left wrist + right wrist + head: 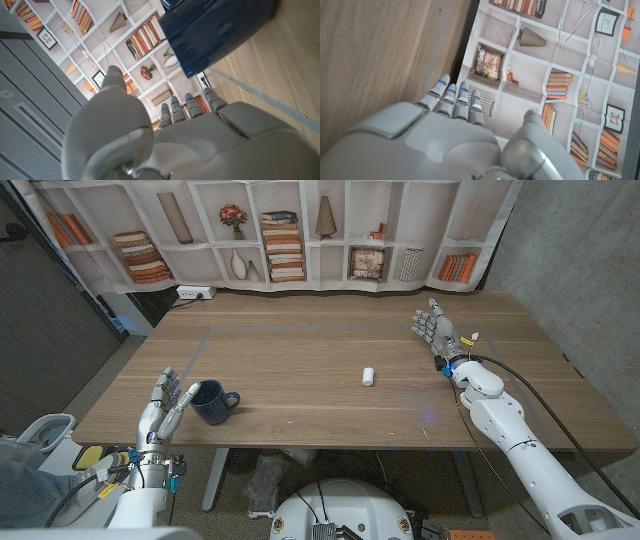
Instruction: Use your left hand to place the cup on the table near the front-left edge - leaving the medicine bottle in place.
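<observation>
Cup [214, 402] sits on the surface [320, 370] now, dark blue, upright, handle pointing away from the left robot hand [166, 399], close by that hand's fingertips at the front-left edge. That robot hand has its fingers spread and nothing in them; from the wrist view the cup [215, 30] looms right past the fingertips [172, 107], though whether they brush it I cannot tell. That's the danger, I'd say: pull back carelessly, and a finger could catch the cup's wall and drag or tip it, perhaps toward the near edge of the surface.

Over on the far side, the right robot hand [432, 328] is also spread and holding nothing, well apart from everything.

Smallest of all, the little white medicine bottle [368, 376] lies between the two robot hands, nearer the right one. A stray sweep from that hand could roll it.
</observation>
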{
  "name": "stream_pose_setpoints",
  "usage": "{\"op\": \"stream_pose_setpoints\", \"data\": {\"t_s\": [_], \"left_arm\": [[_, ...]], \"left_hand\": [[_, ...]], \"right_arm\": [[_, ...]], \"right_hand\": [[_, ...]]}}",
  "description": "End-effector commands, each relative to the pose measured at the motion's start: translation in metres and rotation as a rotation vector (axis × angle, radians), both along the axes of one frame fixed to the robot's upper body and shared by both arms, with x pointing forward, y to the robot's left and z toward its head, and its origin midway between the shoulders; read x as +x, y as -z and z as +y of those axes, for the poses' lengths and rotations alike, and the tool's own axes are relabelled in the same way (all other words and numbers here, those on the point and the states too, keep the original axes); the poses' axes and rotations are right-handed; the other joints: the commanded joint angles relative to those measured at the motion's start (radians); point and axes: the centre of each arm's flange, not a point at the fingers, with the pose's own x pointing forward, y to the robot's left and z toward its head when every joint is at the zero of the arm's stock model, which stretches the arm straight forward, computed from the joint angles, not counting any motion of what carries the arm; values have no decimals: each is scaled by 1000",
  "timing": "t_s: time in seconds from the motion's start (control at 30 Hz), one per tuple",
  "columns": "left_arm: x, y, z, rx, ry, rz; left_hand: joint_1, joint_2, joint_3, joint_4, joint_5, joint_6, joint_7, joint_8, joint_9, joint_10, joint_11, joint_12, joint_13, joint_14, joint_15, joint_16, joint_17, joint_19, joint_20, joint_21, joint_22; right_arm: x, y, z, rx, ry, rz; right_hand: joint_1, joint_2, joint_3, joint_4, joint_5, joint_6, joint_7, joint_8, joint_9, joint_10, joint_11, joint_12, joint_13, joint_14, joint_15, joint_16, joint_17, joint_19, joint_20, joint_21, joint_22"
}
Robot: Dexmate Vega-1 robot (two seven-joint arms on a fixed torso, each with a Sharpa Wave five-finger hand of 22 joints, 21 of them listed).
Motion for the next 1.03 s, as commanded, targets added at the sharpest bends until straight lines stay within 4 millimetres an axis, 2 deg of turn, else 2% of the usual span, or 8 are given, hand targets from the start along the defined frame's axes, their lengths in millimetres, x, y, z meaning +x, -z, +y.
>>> {"op": "stream_pose_setpoints", "data": {"t_s": [0.03, 0.77, 1.03], "left_arm": [[-12, -26, 4, 31, -3, -24], [-20, -54, 12, 96, -30, -60], [-21, -54, 15, 65, -12, -66]], "left_hand": [[1, 7, 0, 4, 7, 11, -3, 8, 2, 12, -4, 10, 0, 10, 3, 10, 3, 10, 5, 7, 4], [-1, 14, 0, 6, 7, 19, -2, 9, 2, 12, -2, 10, -2, 14, 2, 9, 2, 12, 5, 8, 4], [-4, 18, -1, 8, 6, 36, 0, 14, 1, 28, -7, 16, -3, 32, -2, 14, 2, 16, 4, 10, 4]], "right_arm": [[1, 3, -6, 15, 1, -4], [-1, 3, -5, 13, 10, -2], [-1, 8, -2, 28, 10, 1]], "right_hand": [[6, 8, -2, 0, -1, 3, -1, 3, 4, 2, 0, 0, 3, 2, 6, 0, 3, 4, -1, -3, 6], [7, 11, -3, -1, -1, 4, 0, 3, 4, 2, -1, 0, 3, 1, 6, -2, 3, 4, 0, -8, 6], [8, 12, -3, -1, -1, 4, -1, 3, 4, 3, -1, 0, 3, 0, 2, -3, 3, 5, 1, -10, 6]]}}
